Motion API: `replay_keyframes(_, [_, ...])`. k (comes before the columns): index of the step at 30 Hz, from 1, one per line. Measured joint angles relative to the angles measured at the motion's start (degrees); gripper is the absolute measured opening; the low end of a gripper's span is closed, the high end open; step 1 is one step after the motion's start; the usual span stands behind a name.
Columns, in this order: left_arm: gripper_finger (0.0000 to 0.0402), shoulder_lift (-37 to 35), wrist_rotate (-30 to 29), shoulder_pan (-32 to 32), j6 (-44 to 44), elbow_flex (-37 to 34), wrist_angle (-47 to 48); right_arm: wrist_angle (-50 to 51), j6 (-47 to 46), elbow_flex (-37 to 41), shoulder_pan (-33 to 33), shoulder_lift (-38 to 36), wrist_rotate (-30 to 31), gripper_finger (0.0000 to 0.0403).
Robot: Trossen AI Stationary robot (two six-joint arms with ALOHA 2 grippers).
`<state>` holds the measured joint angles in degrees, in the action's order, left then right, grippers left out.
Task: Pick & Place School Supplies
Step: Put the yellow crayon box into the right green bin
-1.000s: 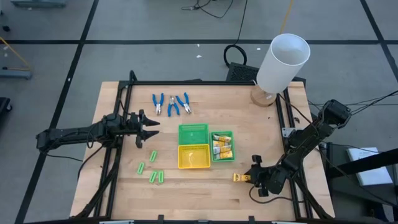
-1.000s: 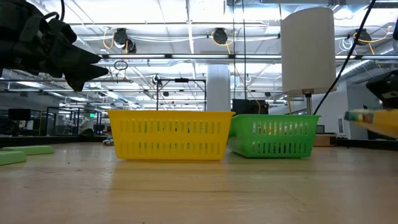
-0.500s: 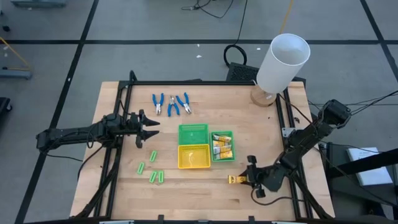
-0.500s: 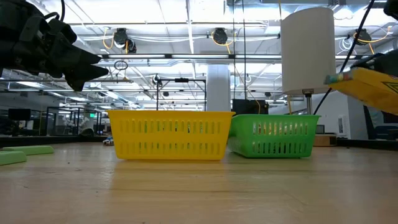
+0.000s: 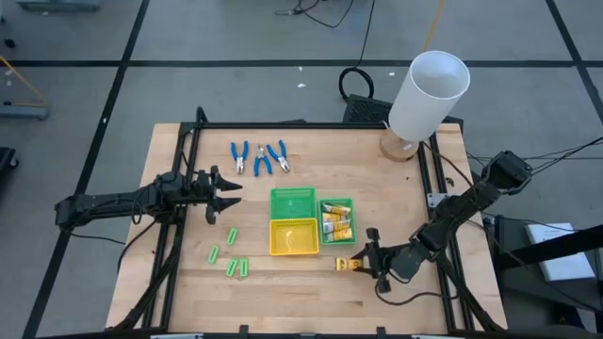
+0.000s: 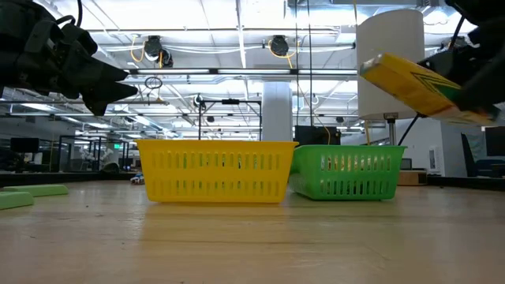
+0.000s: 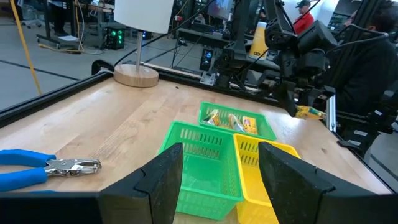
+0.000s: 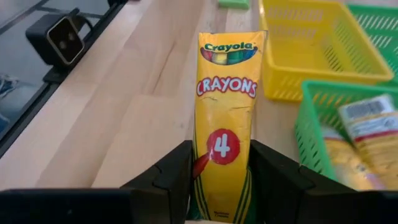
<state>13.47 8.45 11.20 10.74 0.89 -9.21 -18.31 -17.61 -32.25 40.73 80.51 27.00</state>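
Pale wooden desk (image 5: 396, 198) beneath us, we have lifted and swung our right gripper (image 5: 363, 264), clamped on a yellow-orange Crayola crayon packet (image 5: 347, 265), from the near right corner toward the small green tray (image 5: 350, 201); release comes next. Our left gripper (image 5: 224, 191), fingers apart, waits mid-left.

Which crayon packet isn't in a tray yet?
The crayon packet clamped in the right end effector, held above the table just short of the small green tray. The other packets already lie inside that tray.
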Motion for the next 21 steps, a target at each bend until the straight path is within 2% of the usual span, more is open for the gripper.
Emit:
replay_keyframes(7, [0.0214,0.0,0.0,0.0,0.0,0.0,0.0,-1.7,3.9,0.0,-3.4,0.0,0.0,0.0141])
replay_keyframes(21, [0.0214,0.0,0.0,0.0,0.0,0.0,0.0,-3.2,5.6,0.0,-11.9,0.0,0.0,0.0141])
